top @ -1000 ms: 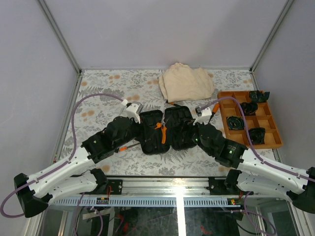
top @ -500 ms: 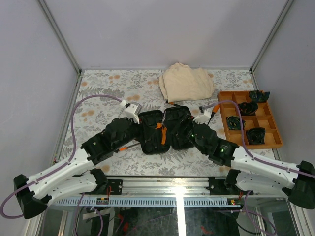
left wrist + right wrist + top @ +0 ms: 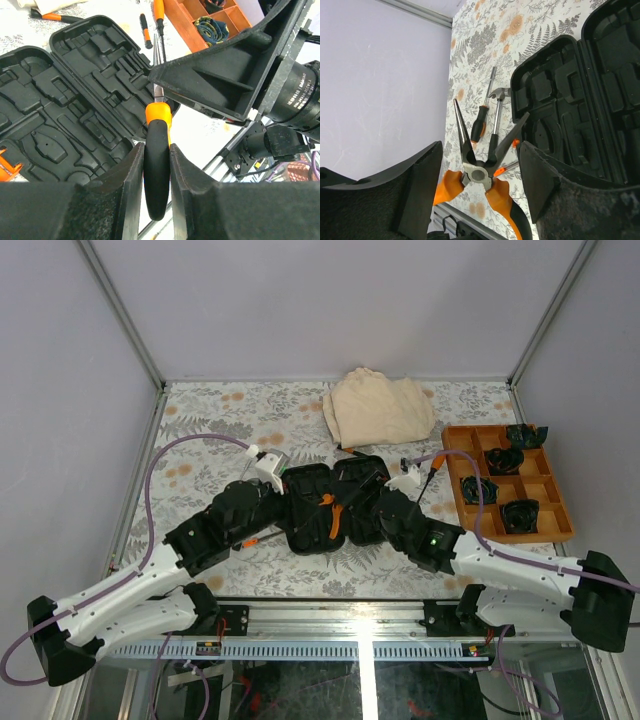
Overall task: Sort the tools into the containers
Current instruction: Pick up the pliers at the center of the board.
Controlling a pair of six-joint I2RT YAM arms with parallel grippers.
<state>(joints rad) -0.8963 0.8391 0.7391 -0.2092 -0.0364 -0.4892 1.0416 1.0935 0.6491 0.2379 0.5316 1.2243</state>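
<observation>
Table [image 3: 210, 430]: open tool case [image 3: 300, 502] at centre; cloth [image 3: 378, 407] behind it; compartment tray [image 3: 545, 483] to its right; pliers [image 3: 333, 512] above the case's hinge line; hammer [image 3: 495, 120] and screwdriver [image 3: 480, 122] side by side left of the case; second screwdriver [image 3: 436, 460] between case and tray.

From above, the left arm [image 3: 215, 525] and right arm [image 3: 440, 540] cover the outer sides of the black case [image 3: 310, 525]. The dark bundles [image 3: 520, 513] in the wooden tray [image 3: 540, 487] are too small to identify. In the left wrist view a finger [image 3: 215, 80] of the right gripper [image 3: 479, 152] hides part of the pliers [image 3: 158, 117] beyond the hinge. In the right wrist view one pliers handle runs off the bottom edge, and the lower end of the handle of the hammer [image 3: 496, 100] is hidden behind the pliers.
</observation>
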